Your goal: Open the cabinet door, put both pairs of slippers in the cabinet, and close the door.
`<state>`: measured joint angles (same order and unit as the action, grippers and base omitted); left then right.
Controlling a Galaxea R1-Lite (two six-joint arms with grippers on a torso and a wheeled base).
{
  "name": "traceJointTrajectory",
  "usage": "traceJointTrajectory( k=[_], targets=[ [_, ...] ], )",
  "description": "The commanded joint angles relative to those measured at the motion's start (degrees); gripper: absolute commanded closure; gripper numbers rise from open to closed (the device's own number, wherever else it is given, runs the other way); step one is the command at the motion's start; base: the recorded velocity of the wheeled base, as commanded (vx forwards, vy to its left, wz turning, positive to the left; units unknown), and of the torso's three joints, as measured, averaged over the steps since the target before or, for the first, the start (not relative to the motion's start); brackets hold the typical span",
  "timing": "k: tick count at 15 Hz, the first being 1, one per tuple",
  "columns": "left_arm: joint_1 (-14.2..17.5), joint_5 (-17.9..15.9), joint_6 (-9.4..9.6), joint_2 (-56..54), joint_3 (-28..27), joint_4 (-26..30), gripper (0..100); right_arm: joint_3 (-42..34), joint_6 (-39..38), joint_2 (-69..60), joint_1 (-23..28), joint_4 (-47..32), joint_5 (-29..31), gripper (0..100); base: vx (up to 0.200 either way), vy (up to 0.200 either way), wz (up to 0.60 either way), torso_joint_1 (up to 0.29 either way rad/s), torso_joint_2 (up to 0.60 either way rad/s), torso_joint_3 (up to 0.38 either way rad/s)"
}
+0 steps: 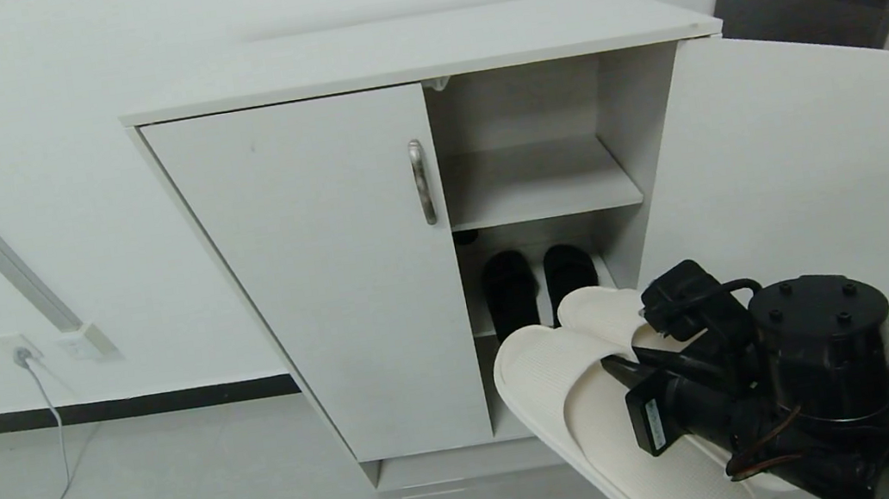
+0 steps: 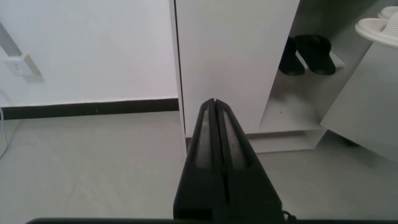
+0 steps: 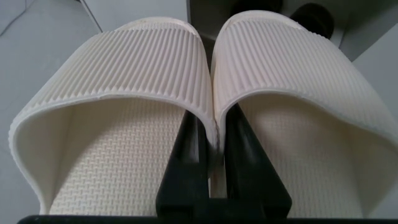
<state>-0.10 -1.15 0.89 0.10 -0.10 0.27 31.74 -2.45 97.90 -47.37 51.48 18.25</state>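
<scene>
Cream slippers (image 1: 550,382) in hand, black slippers (image 1: 510,297) shelved.
Your cabinet (image 1: 416,49) has its right door (image 1: 815,162) open, and the black slippers sit inside, mid-frame. The right gripper (image 3: 211,149) pinches the cream slippers by their inner edges (lower right of the head view), toes aimed up-left at the opening, long axis diagonal. Your left gripper (image 2: 214,124) is pressed together, empty. Placing and closing remain.

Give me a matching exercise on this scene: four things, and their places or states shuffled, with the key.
1. black slippers
2. white slippers
3. left door
4. right door

A. swung open
B. clamped in the right end effector
C. shut
D. inside the cabinet

Pairs: 1-D, 2-B, 3-C, 4-A
</scene>
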Motion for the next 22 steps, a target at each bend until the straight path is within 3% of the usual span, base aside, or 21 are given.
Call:
traceJointTrajectory(
  k=[1, 6, 14, 16, 17, 18, 20, 22],
  targets=[
    [0.01, 0.00, 0.08, -0.01, 0.01, 0.00, 100, -0.02, -0.01, 0.10, 0.00, 0.02, 0.21, 100, 0.000, 0.000, 0.00, -0.076, 0.45, 0.354],
    [0.01, 0.00, -0.01, -0.01, 0.01, 0.00, 100, -0.10, -0.10, 0.62, 0.00, 0.02, 0.38, 100, 0.000, 0.000, 0.00, -0.025, 0.39, 0.360],
    [0.01, 0.09, -0.10, -0.01, 0.01, 0.00, 100, 0.25, 0.25, 4.40, 1.05, 3.71, 2.32, 100, 0.000, 0.000, 0.00, 0.001, 0.03, 0.026],
    [0.01, 0.09, -0.10, -0.01, 0.01, 0.00, 100, 2.27, 0.60, 6.86, 0.70, 5.21, 5.22, 100, 0.000, 0.000, 0.00, 0.000, 0.00, 0.000],
    [0.01, 0.09, -0.10, -0.01, 0.01, 0.00, 100, 6.49, 0.43, 10.38, -1.14, 4.86, 11.37, 100, 0.000, 0.000, 0.00, 0.000, 0.00, 0.000],
    [0.01, 0.00, -0.10, -0.01, 0.01, 0.00, 100, 8.69, 0.08, 11.87, -1.58, 4.68, 13.04, 100, 0.000, 0.000, 0.00, 0.000, 0.00, 0.000],
    [0.01, 0.00, -0.01, -0.01, 0.01, 0.00, 100, 14.22, -4.76, 14.69, -1.76, -1.91, 14.71, 100, 0.000, 0.000, 0.00, 0.000, 0.00, 0.000],
    [0.01, 0.00, 0.08, -0.01, 0.01, 0.00, 100, 21.52, -13.72, 13.81, -1.49, -17.64, 18.66, 100, 0.000, 0.000, 0.00, 0.000, 0.00, 0.000]
  ],
)
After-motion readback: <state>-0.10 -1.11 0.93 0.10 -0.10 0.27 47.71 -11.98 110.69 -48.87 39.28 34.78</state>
